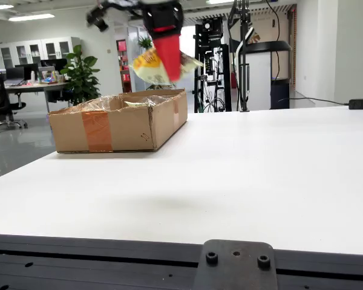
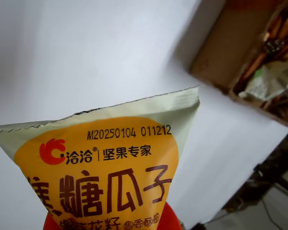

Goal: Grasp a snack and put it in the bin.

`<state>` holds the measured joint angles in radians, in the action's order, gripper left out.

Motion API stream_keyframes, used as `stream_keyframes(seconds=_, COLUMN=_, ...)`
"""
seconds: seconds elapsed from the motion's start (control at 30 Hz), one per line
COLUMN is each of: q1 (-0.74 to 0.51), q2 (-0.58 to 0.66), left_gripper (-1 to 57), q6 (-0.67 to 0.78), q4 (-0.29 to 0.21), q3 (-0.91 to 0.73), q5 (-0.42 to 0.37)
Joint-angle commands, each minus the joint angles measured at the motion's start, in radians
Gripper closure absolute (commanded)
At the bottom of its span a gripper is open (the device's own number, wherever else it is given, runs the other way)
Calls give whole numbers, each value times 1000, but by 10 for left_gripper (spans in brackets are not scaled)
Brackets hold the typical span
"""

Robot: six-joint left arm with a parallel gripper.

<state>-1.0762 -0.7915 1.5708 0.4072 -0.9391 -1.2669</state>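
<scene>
My gripper [image 1: 168, 63], with red fingers [image 1: 167, 54], is shut on a yellow and pale-green snack packet [image 1: 148, 66] and holds it in the air above the far right part of the cardboard box [image 1: 118, 127]. In the gripper-mounted view the packet [image 2: 105, 167] fills the lower half, with red finger tips [image 2: 170, 218] showing under its bottom edge. The box corner [image 2: 230, 52] lies at the upper right of that view, with other snack packets [image 2: 269, 79] inside it.
The box stands at the far left of the white table [image 1: 248, 175]. A black bracket [image 1: 236, 266] is bolted to the table's near edge. A black stand [image 1: 242, 54] and cabling rise behind the table. A black adapter [image 1: 361, 104] lies at the far right.
</scene>
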Motion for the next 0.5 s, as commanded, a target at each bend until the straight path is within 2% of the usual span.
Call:
stream_keyframes(seconds=0.03, q1=21, q2=118, left_gripper=405, q6=0, q4=10, q3=-121, q5=2)
stream_keyframes(seconds=0.23, q1=70, q2=251, left_gripper=409, q6=0, q4=21, q3=-250, q5=4)
stream_keyframes(seconds=0.43, q1=137, q2=306, left_gripper=412, q6=-4, q4=26, q3=-287, q5=4)
stream_keyframes(seconds=0.5, q1=160, q2=317, left_gripper=414, q6=-45, q4=27, q3=-292, q5=4)
